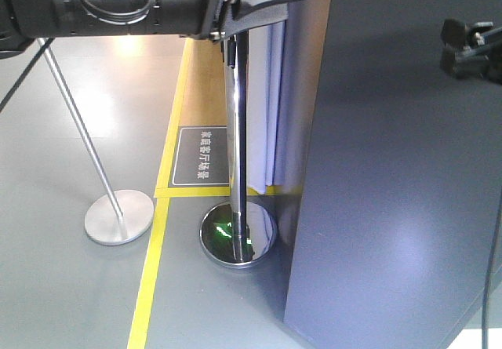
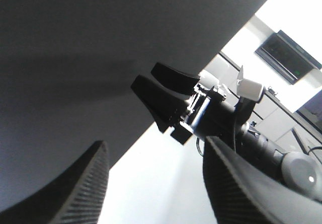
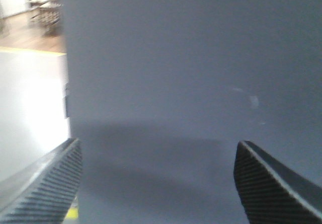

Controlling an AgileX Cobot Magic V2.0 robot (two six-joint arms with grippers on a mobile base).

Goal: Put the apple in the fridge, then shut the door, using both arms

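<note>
The left claw (image 2: pixel 154 142) and right claw (image 3: pixel 158 142) both hang wide open and empty, facing the dark grey outer face of the door (image 1: pixel 392 176), likely poised to push it shut; the apple is nowhere visible, presumably already behind it.

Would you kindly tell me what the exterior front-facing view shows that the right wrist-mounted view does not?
Only the front view: two chrome poles with round bases, a dark floor sign and a black arm across the top. Only the right wrist view: the right gripper seen from behind, its ribbed fingers spread open with nothing between them. Both: the fridge, showing its dark grey outer face, and yellow floor tape. A black part at the front view's right edge may be that gripper; I cannot tell.
</note>
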